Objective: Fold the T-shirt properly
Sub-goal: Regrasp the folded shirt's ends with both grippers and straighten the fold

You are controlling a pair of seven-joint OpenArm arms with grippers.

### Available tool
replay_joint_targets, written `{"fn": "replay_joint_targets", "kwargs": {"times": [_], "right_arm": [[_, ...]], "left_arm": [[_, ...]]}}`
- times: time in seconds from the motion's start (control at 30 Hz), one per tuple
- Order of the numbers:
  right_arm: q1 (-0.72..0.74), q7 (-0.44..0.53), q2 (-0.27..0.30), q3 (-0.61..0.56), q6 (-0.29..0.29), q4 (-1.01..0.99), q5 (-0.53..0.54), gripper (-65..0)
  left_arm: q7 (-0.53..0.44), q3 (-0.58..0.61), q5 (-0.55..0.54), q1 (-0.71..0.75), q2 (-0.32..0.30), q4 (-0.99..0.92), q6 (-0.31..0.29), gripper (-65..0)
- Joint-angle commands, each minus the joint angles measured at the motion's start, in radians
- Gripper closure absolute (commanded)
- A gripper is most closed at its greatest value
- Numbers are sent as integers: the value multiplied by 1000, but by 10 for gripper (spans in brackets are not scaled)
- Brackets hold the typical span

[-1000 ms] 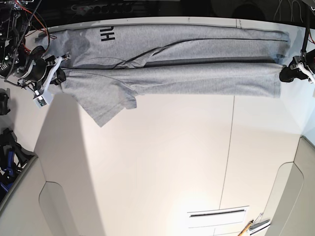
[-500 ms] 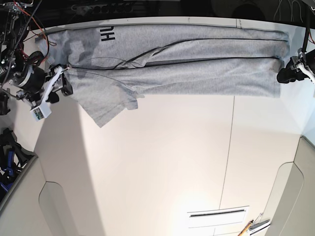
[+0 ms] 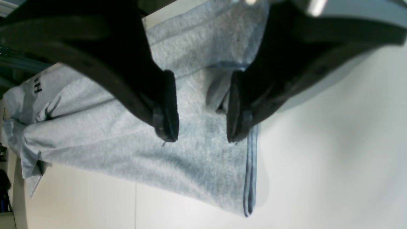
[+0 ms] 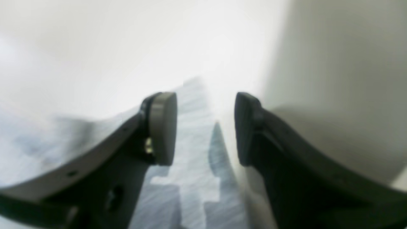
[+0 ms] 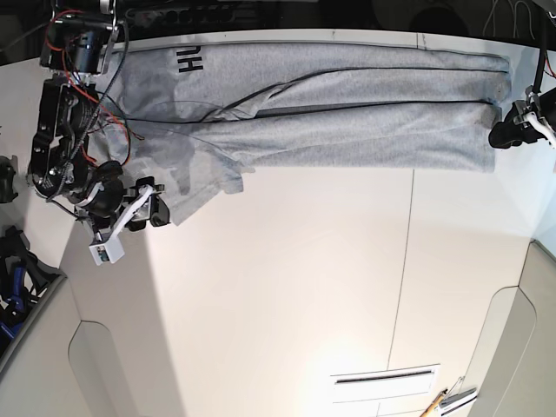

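Observation:
The heather-grey T-shirt (image 5: 347, 130) lies folded lengthwise in a long band along the table's far edge. Black lettering (image 5: 188, 61) shows at its far left, and one sleeve (image 5: 195, 187) sticks out toward the front. My right gripper (image 5: 154, 209) is open just left of the sleeve tip. In the right wrist view the open gripper (image 4: 205, 127) frames blurred grey cloth (image 4: 194, 105). My left gripper (image 5: 506, 132) is at the hem end on the right. In the left wrist view it (image 3: 202, 133) is open above the hem (image 3: 249, 171), holding nothing.
The white table (image 5: 287, 287) has a seam (image 5: 401, 287) running front to back. A white slotted piece (image 5: 385, 380) and a wooden-handled tool (image 5: 434, 404) lie at the front right. Grey side panels stand at the left (image 5: 35, 347) and right (image 5: 530, 347). Red cables (image 5: 74, 43) hang at the far left.
My right gripper has left the shirt's left edge and swung toward the front, to the sleeve tip. The shirt's left edge has settled. The left gripper has barely moved.

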Motion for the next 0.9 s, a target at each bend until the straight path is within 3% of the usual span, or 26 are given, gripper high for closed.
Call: {"fn": "replay_joint_targets", "kwargs": {"times": [0.0,0.23,0.47,0.5,0.67,0.87], "right_arm": [[39,33,9,3,-3,-10,0,-291],[76,-26,6,-16,-11,-96,46,-291],[76,-62,6,-132,-12,-98,67,-290],[76,-63,6,-146,-12,-98,67,-268],[79,-63,6,-172,-12,-98,67,-4],[81,-116,6,-172,-11,-74,111,0]], "left_arm": [[-14,-9,-25,-8,-27,16,-9,-284],[-22,-9,-36,-8,-27,16,-9,-284],[-26,-9,-36,-8,-27,16,-9,-284],[-26,-9,-36,-8,-27,16,-9,-284],[-26,-9,-35,-8,-27,16,-9,-284],[-26,-8,-36,-8,-27,16,-9,-284]]}}
